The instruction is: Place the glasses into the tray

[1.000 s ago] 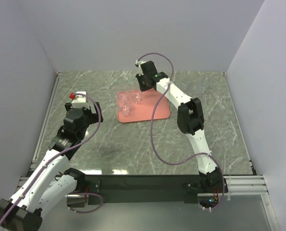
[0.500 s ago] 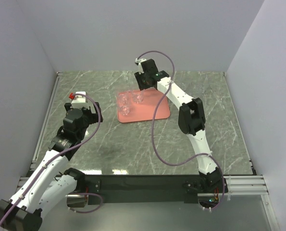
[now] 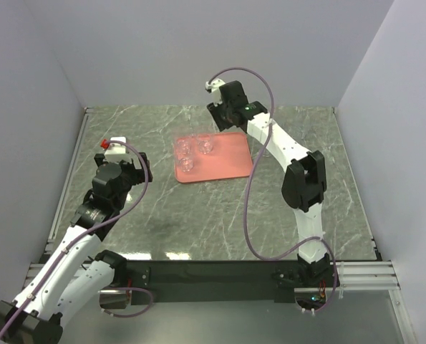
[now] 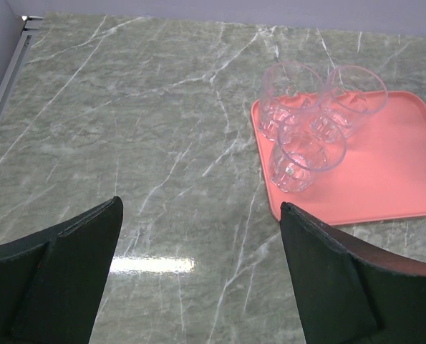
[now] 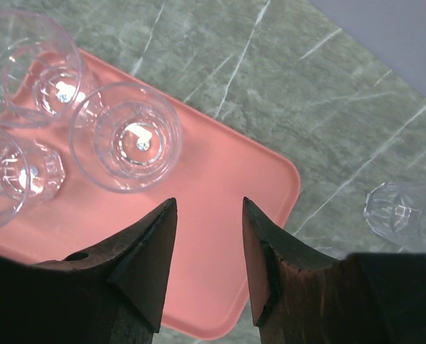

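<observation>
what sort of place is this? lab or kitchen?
Most likely a robot lab test cell: plain walls box in a marble-pattern table, left arm and right arm sit on a rail at its near edge, with a pink tray and glasses as props.

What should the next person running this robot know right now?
Left tool: open, empty, above the table, beside the tray.
Right tool: open, empty, above the tray.
Done: three glasses stand upright, clustered at the tray's end nearer the left arm.
Left: at least one glass stands on the table just past the tray's corner. Others are faintly in view.
</observation>
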{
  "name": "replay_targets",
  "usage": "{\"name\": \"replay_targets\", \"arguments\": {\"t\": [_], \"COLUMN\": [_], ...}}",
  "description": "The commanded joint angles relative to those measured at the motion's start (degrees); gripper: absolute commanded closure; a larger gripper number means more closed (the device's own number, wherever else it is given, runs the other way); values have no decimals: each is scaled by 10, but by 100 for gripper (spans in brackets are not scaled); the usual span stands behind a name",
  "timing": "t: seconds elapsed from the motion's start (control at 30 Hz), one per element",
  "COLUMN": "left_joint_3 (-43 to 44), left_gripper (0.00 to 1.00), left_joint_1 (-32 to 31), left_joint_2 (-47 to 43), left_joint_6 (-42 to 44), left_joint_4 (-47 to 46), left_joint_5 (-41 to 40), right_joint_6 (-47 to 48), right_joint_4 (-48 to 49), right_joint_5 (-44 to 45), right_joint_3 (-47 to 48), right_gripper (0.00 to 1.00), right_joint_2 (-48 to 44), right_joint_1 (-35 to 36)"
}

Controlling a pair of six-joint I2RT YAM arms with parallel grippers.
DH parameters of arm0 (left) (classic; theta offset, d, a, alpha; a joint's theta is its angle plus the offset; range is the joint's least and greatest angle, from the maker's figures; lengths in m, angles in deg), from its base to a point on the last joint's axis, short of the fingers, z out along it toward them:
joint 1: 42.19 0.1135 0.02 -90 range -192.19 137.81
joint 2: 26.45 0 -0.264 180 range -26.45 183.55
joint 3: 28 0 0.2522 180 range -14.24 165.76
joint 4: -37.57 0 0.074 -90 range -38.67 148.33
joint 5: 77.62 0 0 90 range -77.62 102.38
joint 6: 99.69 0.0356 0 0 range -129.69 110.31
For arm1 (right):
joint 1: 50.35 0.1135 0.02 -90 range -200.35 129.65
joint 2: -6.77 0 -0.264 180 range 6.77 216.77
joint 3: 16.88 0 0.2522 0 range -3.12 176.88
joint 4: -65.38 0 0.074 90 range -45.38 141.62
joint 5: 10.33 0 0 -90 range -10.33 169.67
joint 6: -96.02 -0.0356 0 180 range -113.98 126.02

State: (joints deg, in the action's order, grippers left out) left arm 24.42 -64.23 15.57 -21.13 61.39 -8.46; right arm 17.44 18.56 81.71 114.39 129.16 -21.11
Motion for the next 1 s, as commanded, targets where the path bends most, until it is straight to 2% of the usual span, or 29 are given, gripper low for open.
{"name": "replay_targets", "arguments": {"t": [0.0, 0.23, 0.43, 0.77, 0.97], "left_joint_3": [-3, -2, -2, -2, -2], "left_gripper": [3, 3, 3, 3, 3], "left_joint_1": [2, 3, 2, 2, 2], "left_joint_2": [-13, -15, -16, -13, -12], "left_joint_6": [8, 7, 6, 5, 5], "left_joint_4": [-26, -27, -28, -27, -27], "left_joint_5": [1, 6, 11, 14, 15], "right_joint_6": [26, 17, 12, 10, 10], "right_joint_4": [-6, -6, -22, -46, -50], "right_joint_5": [8, 28, 35, 35, 31], "right_joint_3": [-25, -106, -140, -154, -160], "right_gripper": [52, 56, 57, 58, 59], "right_joint_2": [-33, -81, -91, -75, -66], "right_joint_1": [-14, -45, -87, -130, -132]}}
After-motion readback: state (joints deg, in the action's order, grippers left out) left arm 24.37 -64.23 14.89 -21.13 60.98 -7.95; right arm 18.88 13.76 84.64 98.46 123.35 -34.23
